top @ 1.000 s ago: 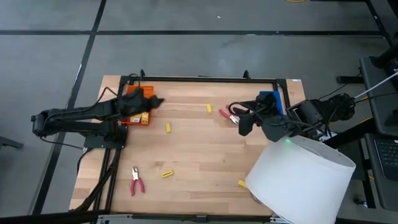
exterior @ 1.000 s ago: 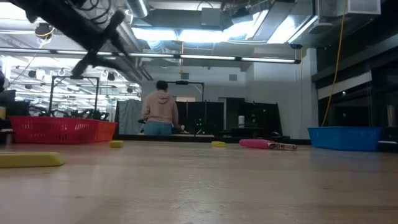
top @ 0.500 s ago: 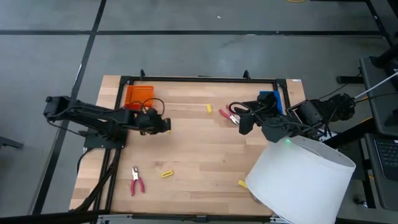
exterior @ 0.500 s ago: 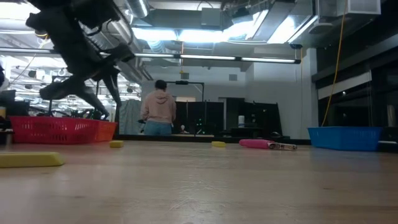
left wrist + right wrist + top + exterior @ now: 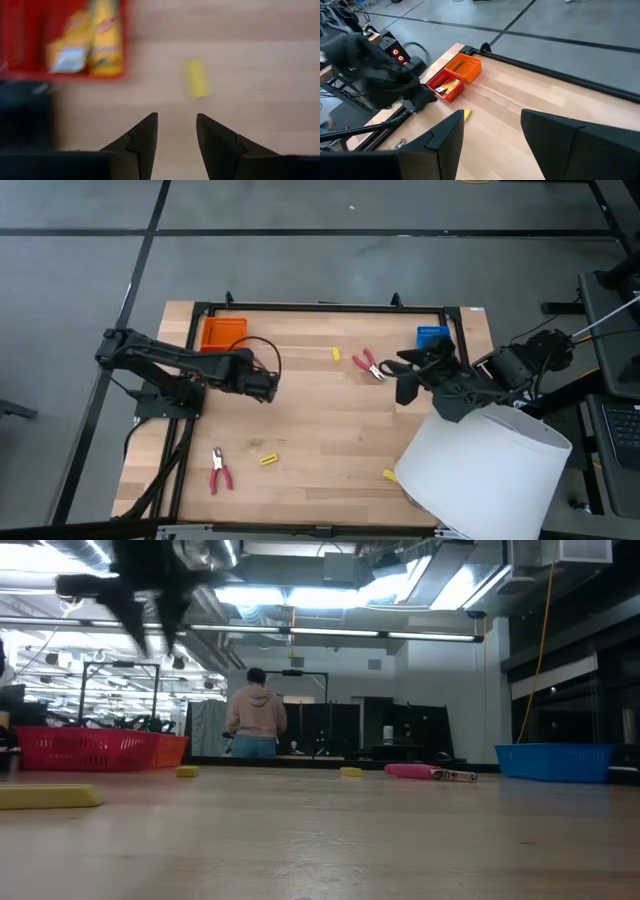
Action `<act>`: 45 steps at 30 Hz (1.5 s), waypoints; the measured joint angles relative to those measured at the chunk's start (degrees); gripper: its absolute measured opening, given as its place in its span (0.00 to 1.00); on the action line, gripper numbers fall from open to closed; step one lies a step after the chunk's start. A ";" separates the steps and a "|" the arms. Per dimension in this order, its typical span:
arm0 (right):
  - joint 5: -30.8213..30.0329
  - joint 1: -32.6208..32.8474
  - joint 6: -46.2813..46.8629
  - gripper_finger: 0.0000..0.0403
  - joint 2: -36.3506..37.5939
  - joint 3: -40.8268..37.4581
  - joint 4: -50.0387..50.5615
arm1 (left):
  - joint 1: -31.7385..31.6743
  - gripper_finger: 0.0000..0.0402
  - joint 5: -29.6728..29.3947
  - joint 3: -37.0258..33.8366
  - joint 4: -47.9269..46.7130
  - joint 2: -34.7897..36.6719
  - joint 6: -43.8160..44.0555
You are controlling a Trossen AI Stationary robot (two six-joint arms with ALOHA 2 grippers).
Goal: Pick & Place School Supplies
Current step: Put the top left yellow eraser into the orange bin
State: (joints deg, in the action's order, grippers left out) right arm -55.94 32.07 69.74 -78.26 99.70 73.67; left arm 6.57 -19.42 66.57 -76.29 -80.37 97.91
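My left gripper [image 5: 176, 117] is open and hovers well above the table [image 5: 320, 420], short of a tiny yellow block [image 5: 197, 77] lying flat on the wood. Two yellow packs [image 5: 106, 37] lie in a red tray [image 5: 65, 76] beside it. My right gripper [image 5: 492, 115] is open and stands in the air near the blue tray [image 5: 432, 334]. One pair of red-handled pliers [image 5: 368, 365] lies left of it. Another pair of pliers [image 5: 218, 470] lies near the table's near left corner. More yellow blocks [image 5: 336, 354] [image 5: 268, 459] [image 5: 388, 474] lie scattered on the wood.
An orange tray [image 5: 222, 332] sits at the far left, with the red tray [image 5: 445, 92] next to it under my left arm. A big white cylinder [image 5: 490, 470] covers the near right corner. A person [image 5: 257, 720] stands in the room beyond the table.
My left gripper has swung from over the orange and red trays toward the table's right and near side, and now stands by the yellow block. My right gripper has drawn back a little toward the table's right, uncovering more of the blue tray.
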 joint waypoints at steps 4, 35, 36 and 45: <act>-2.09 2.05 -0.39 0.50 0.69 0.02 1.08 | -5.58 0.32 8.60 -1.63 4.96 -1.40 -2.06; -5.33 7.57 4.80 0.50 2.10 0.04 7.19 | -15.28 0.51 8.71 -1.82 19.95 -21.70 -10.40; -5.71 7.54 4.74 0.50 2.10 0.04 7.18 | -15.50 0.51 8.72 -1.84 19.91 -21.88 -10.82; -9.43 2.83 4.24 0.50 2.26 0.04 11.65 | -16.98 0.51 8.17 -1.84 20.65 -21.91 -14.30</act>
State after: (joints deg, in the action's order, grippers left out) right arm -65.37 34.90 73.98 -75.99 99.74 85.33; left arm -10.41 -11.25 64.73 -55.64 -102.28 83.61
